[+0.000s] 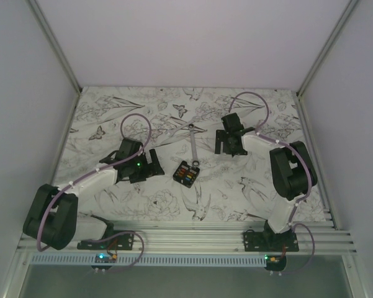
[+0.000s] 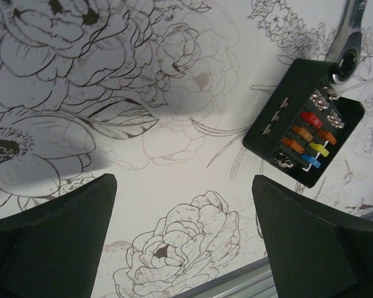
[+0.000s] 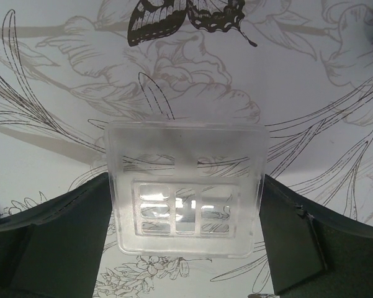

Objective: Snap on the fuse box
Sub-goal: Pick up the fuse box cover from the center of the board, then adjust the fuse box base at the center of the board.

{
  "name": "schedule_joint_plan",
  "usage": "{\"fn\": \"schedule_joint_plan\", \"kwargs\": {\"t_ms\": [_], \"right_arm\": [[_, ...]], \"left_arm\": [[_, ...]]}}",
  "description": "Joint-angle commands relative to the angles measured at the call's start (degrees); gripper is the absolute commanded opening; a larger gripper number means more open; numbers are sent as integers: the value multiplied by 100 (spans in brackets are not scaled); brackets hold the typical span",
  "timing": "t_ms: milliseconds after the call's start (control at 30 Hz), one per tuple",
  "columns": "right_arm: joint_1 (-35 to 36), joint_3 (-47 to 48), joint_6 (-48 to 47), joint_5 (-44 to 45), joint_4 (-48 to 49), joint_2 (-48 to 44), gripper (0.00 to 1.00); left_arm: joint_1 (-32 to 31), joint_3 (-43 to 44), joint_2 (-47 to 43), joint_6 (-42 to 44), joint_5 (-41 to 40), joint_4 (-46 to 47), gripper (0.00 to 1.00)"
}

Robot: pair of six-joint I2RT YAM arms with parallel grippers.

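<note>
right fingers (image 3: pixel 49 248) are closed on a clear lid (image 3: pixel 185 186), pinched by its two side edges w/ the open side seeming to face down. left fingers (image 2: pixel 49 242) are spread wide, nothing btwn them, hovering just beside the fuse box (image 2: pixel 304 121). box sits mid counter (image 1: pixel 143 112), a bit toward the near edge, skewed to the counter's edges, fuses up and uncovered. wrench (image 1: pixel 192 144) runs from it toward the far edge, ring end touching or overlapping the box's far corner; can't tell which.

step in hand, imo: carry lid over to the box and seat it.

- rotate right wrist so the lid's long sides match the skewed box before lowering.
- come down flat, not corner first, else one edge catches and it won't click.
- wrench head at that corner could block the rim; approach from the opposite side or nudge it off.
- left fingers could brace the box sides so it doesn't slide under the push.
</note>
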Motion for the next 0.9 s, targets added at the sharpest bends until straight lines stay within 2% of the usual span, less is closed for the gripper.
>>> {"fn": "schedule_joint_plan", "kwargs": {"t_ms": [0, 67, 200, 467, 600, 867], "right_arm": [[20, -17, -74, 134, 16, -231, 83], [20, -67, -107, 127, 16, -333, 77], [30, -202, -157, 13, 16, -603, 72], [79, -641, -229, -368, 59, -1528, 72], [143, -851, -214, -510, 60, -2132, 73], [393, -1093, -109, -745, -2, -2553, 73]], "left_arm": [[-87, 260, 155, 81, 43, -7, 92], [-107, 345, 269, 88, -8, -1, 91], [-187, 623, 563, 109, -3, 14, 84], [-369, 1437, 1622, 296, -88, 34, 62], [-471, 1696, 2129, 250, 54, 40, 44], [-940, 1408, 2159, 46, -119, 36, 33]]}}
